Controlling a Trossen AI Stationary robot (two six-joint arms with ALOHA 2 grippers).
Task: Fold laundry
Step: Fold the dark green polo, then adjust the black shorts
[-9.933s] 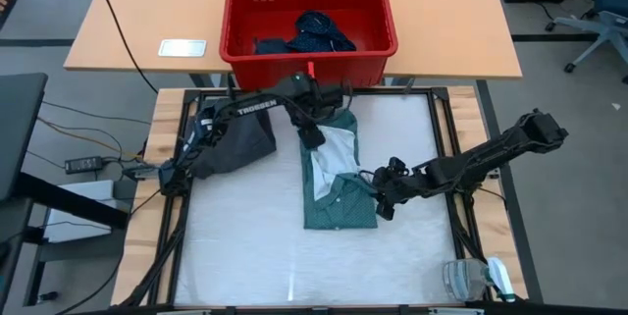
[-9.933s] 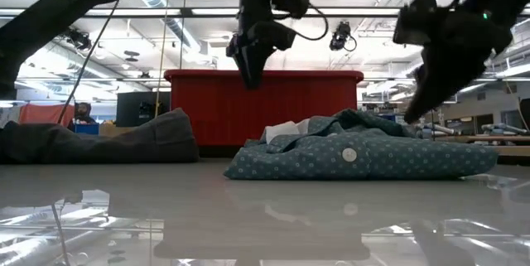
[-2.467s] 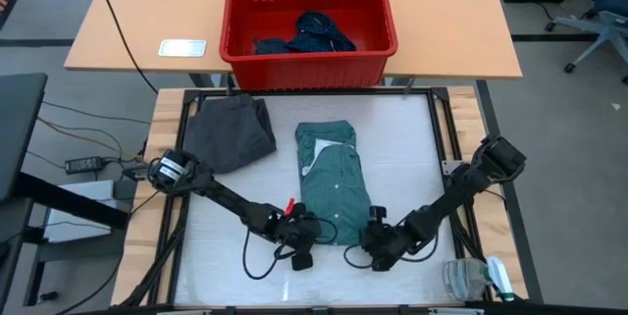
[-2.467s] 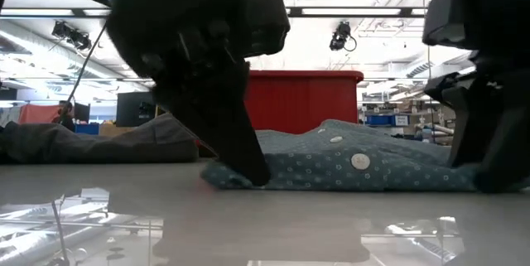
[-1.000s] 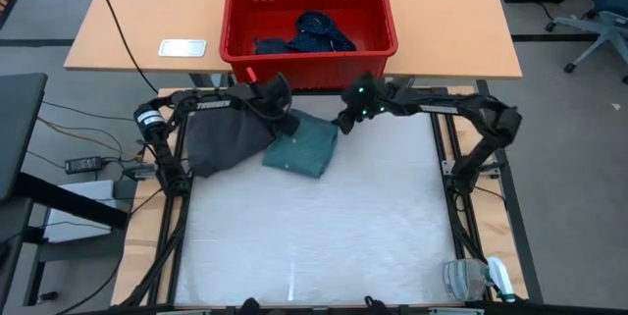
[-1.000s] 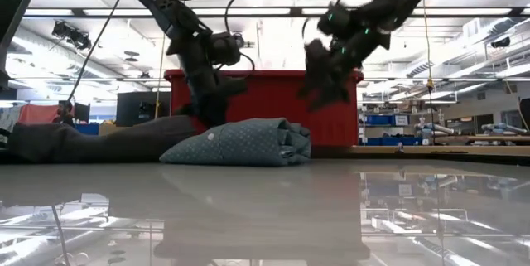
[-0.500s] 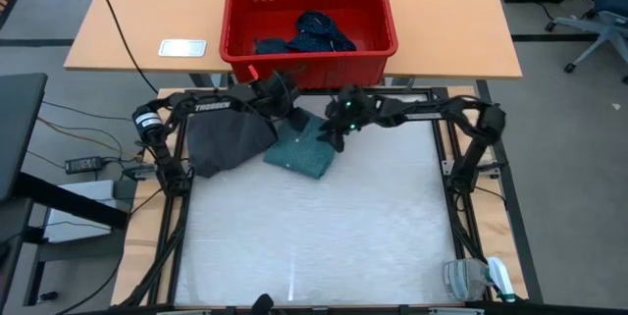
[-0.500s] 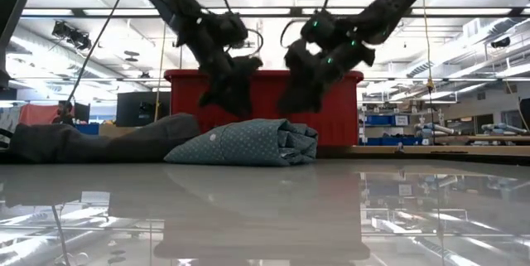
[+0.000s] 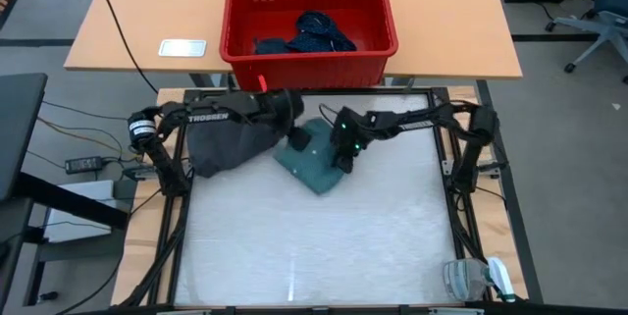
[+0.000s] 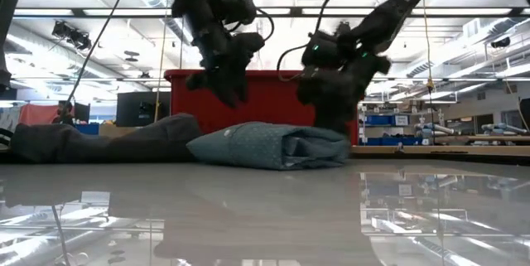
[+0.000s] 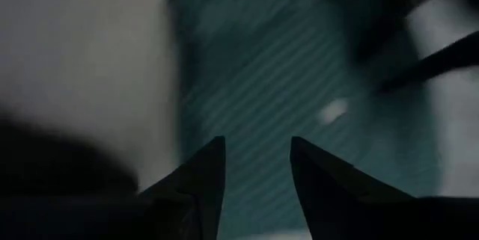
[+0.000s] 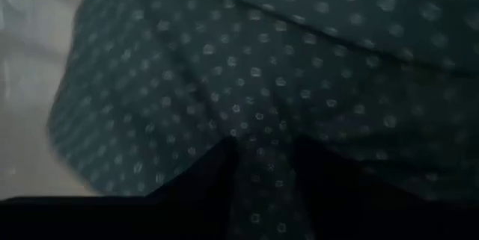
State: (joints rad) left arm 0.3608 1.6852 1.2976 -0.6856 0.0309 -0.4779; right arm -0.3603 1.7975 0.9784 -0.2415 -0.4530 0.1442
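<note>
Folded teal-green dotted cloth shirt [image 9: 314,161] on bench: soft, light, prone to unfolding; grip at thick folded edges. Left jaws apart above; right jaws: cannot tell

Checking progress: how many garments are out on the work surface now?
2: the folded teal shirt mid-table and a grey garment beside it, left. More dark pieces remain in the red basket.

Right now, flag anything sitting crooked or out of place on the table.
The folded teal shirt lies at an angle to the table's edges, one end close beside the unfolded grey garment. Both grippers, left and right, are at it.
</note>
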